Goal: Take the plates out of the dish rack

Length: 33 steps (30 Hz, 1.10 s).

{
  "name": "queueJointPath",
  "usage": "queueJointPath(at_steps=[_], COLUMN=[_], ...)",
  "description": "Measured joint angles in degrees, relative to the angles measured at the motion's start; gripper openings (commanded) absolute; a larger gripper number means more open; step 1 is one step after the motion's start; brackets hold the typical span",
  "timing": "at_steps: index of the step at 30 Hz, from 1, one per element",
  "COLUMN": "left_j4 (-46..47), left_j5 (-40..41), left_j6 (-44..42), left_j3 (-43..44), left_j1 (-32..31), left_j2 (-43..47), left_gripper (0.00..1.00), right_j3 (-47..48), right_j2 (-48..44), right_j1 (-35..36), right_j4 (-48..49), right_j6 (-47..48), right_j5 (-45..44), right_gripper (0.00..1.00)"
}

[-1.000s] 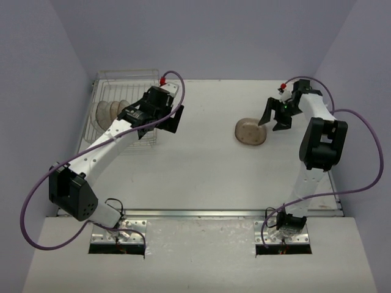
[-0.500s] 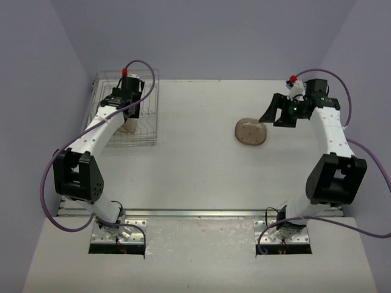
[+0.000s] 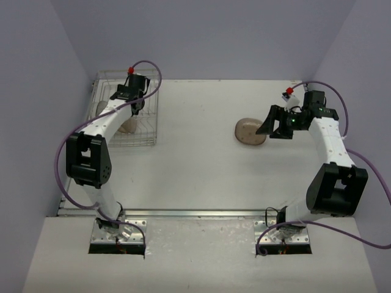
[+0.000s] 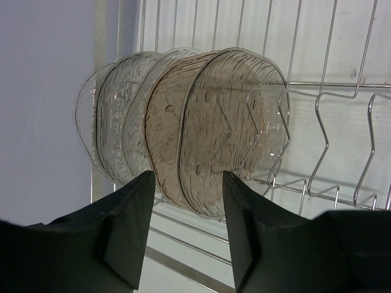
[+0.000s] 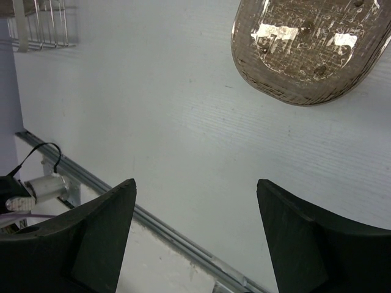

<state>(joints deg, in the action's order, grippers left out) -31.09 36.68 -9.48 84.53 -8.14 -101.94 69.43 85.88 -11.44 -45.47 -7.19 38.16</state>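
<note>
Over the last second the left arm has swung off the open counter (image 3: 195,165) and back over the dish rack (image 3: 150,122); the left end effector (image 4: 183,229) now faces the row of plates (image 4: 201,128) standing on edge in the slots; its jaws are only part open and hold nothing, and its fingers (image 4: 125,238) are short of the nearest plate's rim, not yet around it; the right end effector (image 3: 273,121), wide and also empty, pulled away and has drifted back beside the plate on the counter (image 3: 250,132), which lies flat and apart from it; so I judge one plate unloaded, several left in the rack, and the next pick just beginning; the plates stand packed face to face and overlapping, so closing on the front one alone looks tricky; a bent slot wire (image 4: 284,131) crosses in front of that plate's edge, and the raised wire side is near; either could snag a finger or the plate on the way up
</note>
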Motion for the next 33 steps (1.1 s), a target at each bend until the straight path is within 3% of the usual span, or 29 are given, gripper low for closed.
queueJointPath(at_steps=[21,27,31,33], left_j4=[2.7,3.2,4.3,4.6], left_j5=[4.1,4.9,5.5,5.4], left_j6=[-2.5,-3.7,-5.0,-5.5], left_j3=[5.2,5.2,5.2,5.2], left_j1=[1.8,2.6,3.2,3.2], left_j2=[-9.3,-9.6,-9.6,-9.6], left_gripper=[0.42,0.25,0.02,0.00], right_j3=[-0.1,-0.1,-0.1,0.0], right_j2=[-0.2,-0.2,-0.2,-0.2], right_j1=[0.0,0.0,0.0,0.0], right_j4=[-0.1,-0.1,-0.1,-0.2], right_j6=[0.1,0.1,0.1,0.1], right_j5=[1.1,1.1,1.1,1.1], right_gripper=[0.79,0.79,0.79,0.79])
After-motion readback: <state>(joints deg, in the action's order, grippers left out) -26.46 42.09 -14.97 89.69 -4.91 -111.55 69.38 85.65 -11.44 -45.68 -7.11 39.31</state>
